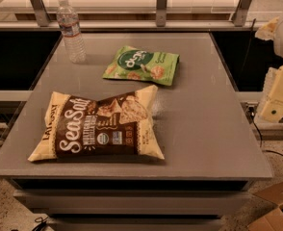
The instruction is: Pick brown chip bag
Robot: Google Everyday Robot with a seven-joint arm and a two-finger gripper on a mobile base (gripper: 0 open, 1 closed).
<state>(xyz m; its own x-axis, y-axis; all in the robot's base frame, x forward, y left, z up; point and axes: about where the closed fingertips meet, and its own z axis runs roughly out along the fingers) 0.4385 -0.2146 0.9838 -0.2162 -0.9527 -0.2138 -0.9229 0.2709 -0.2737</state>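
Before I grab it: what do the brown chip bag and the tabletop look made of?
The brown chip bag: thin plastic film, it seems, fairly matte; creased and puffed. The table: smooth grey matte slab, laminate or painted, hard to tell. The claw hangs off the table's right edge, away from the bag.

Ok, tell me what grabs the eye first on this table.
The big brown chip bag with its white "Sea Salt" script dominates, lying flat at the front left of the grey table. Behind it a smaller green snack bag lies flat near the middle, and a clear water bottle stands upright at the back left. The cream-coloured gripper sits off the table's right edge, touching nothing.
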